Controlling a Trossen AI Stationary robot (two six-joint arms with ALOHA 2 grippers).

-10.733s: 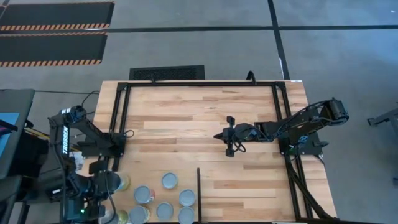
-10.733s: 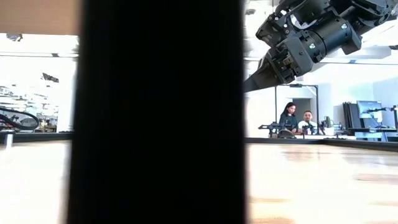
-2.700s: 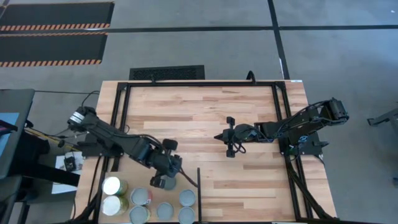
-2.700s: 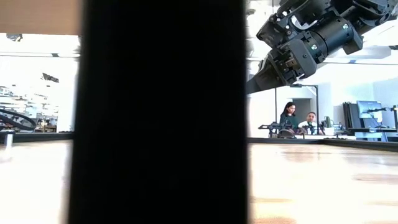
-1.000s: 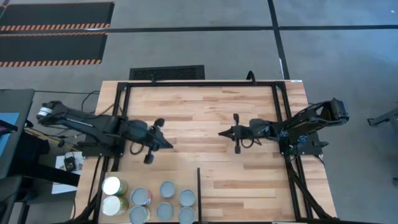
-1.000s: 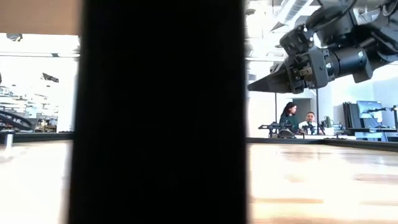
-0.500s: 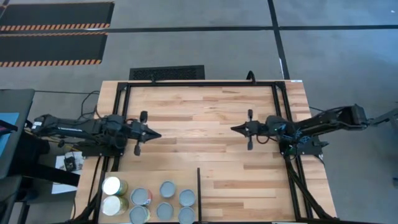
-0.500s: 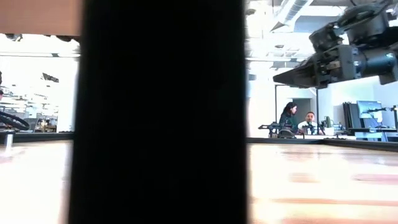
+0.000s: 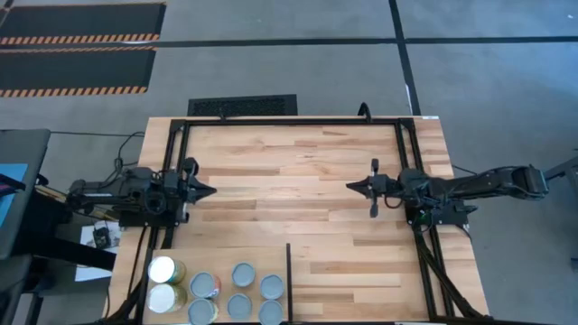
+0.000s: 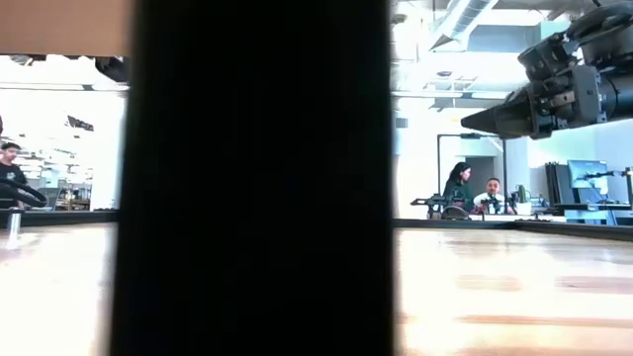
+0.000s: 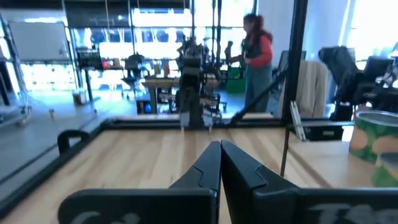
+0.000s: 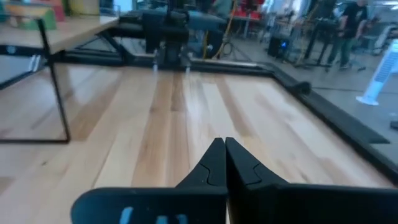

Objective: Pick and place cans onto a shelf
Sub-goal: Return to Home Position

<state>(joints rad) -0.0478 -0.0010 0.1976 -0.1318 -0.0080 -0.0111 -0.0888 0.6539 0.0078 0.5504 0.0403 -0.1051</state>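
Observation:
Several cans stand upright on their bases on the pale wooden shelf (image 9: 264, 256) at the table's near left: two white-topped cans (image 9: 162, 269) at its left end, silvery-topped cans (image 9: 242, 273) beside them. Two cans show in the left wrist view. My left gripper (image 9: 209, 190) is shut and empty at the table's left edge, pointing level across the table (image 11: 219, 150). My right gripper (image 9: 350, 187) is shut and empty near the right edge, facing the left one; it also hangs at the low view's upper right (image 10: 467, 126).
A thin dark upright divider (image 9: 289, 275) stands at the shelf's right edge and blocks the middle of the low view (image 10: 257, 178). A black frame (image 9: 289, 121) runs around the table. Bare planks (image 9: 280, 190) lie between the two grippers. People show in the room beyond.
My right arm has drawn back from the table's middle. My left gripper has gone toward the far edge and a little toward the table's middle, levelling out. My right gripper has gone toward the right edge. The left has closed; the right has stayed shut. The cans have not moved.

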